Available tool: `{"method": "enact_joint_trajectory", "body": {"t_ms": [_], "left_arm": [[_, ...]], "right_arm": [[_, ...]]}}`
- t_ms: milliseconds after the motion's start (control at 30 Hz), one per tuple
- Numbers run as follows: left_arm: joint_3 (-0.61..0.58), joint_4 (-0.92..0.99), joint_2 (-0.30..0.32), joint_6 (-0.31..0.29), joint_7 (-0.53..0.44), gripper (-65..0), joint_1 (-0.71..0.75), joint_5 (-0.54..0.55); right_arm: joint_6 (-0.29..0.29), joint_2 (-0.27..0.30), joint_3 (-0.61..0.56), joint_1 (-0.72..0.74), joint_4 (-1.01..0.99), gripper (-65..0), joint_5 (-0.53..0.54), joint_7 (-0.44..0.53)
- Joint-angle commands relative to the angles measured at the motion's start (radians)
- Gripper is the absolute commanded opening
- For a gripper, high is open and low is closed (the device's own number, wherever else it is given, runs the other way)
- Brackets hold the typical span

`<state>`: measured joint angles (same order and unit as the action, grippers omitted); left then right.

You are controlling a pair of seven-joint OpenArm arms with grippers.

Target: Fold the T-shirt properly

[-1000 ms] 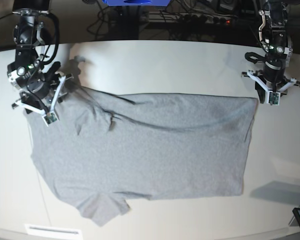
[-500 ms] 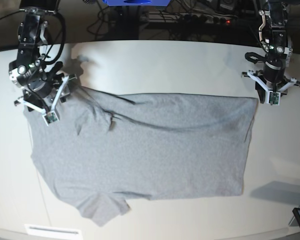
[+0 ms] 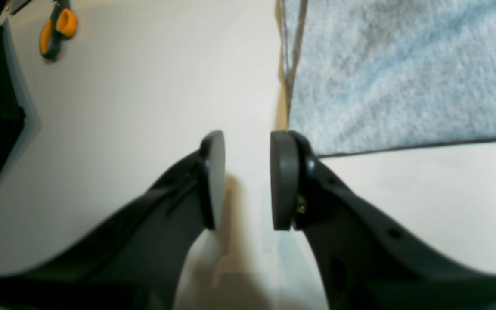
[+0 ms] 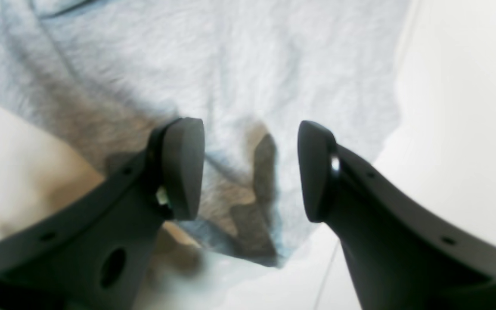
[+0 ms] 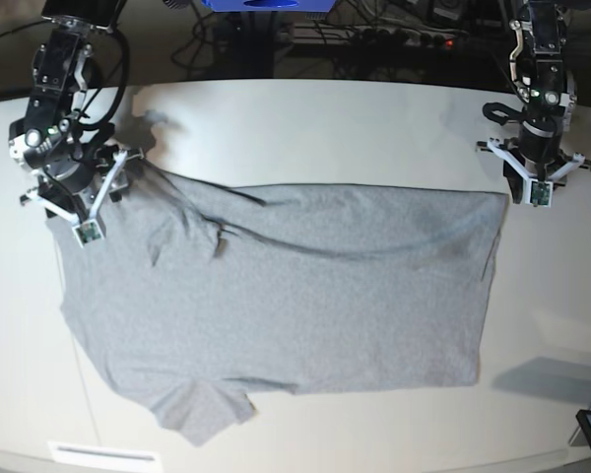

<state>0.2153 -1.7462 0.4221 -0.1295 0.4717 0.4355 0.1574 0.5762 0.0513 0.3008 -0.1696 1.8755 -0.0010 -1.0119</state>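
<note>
A pale table point(image 5: 305, 108) fills the base view, cables and dark clutter behind its far edge. My right hand point(image 5: 79, 192) has drifted only slightly over the last second; its jaws stand apart, holding nothing, above the rumpled sleeve corner of the T-shirt point(image 5: 295, 296). My left hand point(image 5: 534, 177) has not moved: jaws narrowly parted, empty, just off the hem corner, one pad point(image 3: 280, 181) beside the cloth edge. The T-shirt lies with its far side folded inward, plain side up, one sleeve point(image 5: 202, 409) towards me. I judge the first fold is made; both corners await grasping.
</note>
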Motion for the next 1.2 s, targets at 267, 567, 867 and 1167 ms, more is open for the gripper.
{"method": "enact_joint_trajectory", "body": {"t_ms": [267,567,867,1167], "left_arm": [[0.009,-0.018,0.017,0.011,-0.021,-46.9,-0.004,-0.005],[0.009,-0.018,0.017,0.011,-0.021,-46.9,-0.004,-0.006],[0.005,-0.016,0.017,0.011,-0.021,-46.9,-0.004,-0.006],[0.005,-0.014,0.017,0.011,-0.021,-46.9,-0.004,-0.005]], "right_arm": [[-0.002,-0.001,0.002,0.012,-0.001,-32.2,0.006,0.001],[-0.002,-0.001,0.002,0.012,-0.067,-32.8,0.006,0.025],[-0.002,0.002,-0.005,0.012,-0.067,-58.0,0.006,0.026],[-0.002,0.020,-0.007,0.034,-0.061,-65.0,0.003,0.026]]}}
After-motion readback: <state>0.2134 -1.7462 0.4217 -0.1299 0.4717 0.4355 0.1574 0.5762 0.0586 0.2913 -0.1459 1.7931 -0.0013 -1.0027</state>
